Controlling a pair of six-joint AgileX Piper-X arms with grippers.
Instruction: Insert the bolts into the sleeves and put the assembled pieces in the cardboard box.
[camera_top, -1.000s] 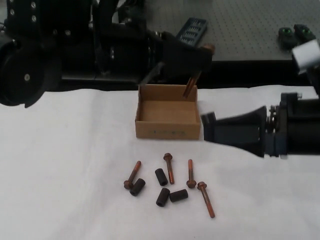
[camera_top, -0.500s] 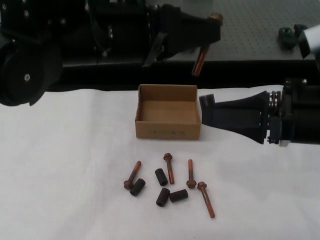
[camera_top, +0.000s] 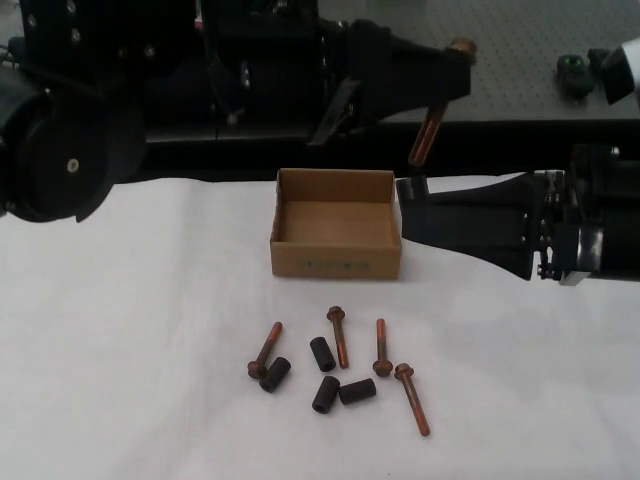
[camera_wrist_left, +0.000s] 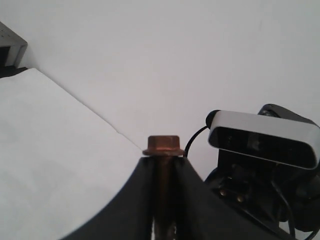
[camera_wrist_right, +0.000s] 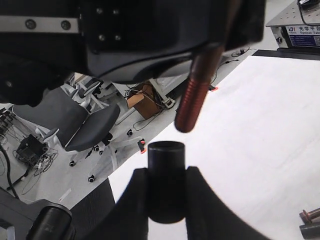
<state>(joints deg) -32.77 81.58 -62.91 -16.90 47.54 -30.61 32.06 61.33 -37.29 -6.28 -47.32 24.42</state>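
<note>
Moved right off the cardboard box (camera_top: 335, 262), my left gripper (camera_wrist_left: 162, 164) clamps a bolt (camera_top: 428, 135) just over the sleeve (camera_wrist_right: 166, 152) pinched in my right gripper (camera_wrist_right: 166, 176)

Black left gripper (camera_top: 441, 84) is up over the brown cardboard box's (camera_top: 335, 264) far right corner, pinching a coppery hex-head bolt (camera_top: 428, 133). Black right gripper (camera_wrist_right: 166, 192) sits beside that corner, gripping a black cylindrical sleeve (camera_wrist_right: 166, 162).

A white sheet (camera_top: 120, 330) covers the bench. Beyond it, toward twelve o'clock, stands a grey perforated table (camera_top: 500, 50), with two small dark-and-green items (camera_top: 574, 68) at about two o'clock. A plain white wall (camera_wrist_left: 150, 50) stands behind. On the grey floor (camera_wrist_right: 55, 175) are a dark office chair (camera_wrist_right: 87, 127) and loose cables (camera_wrist_right: 145, 92).
</note>
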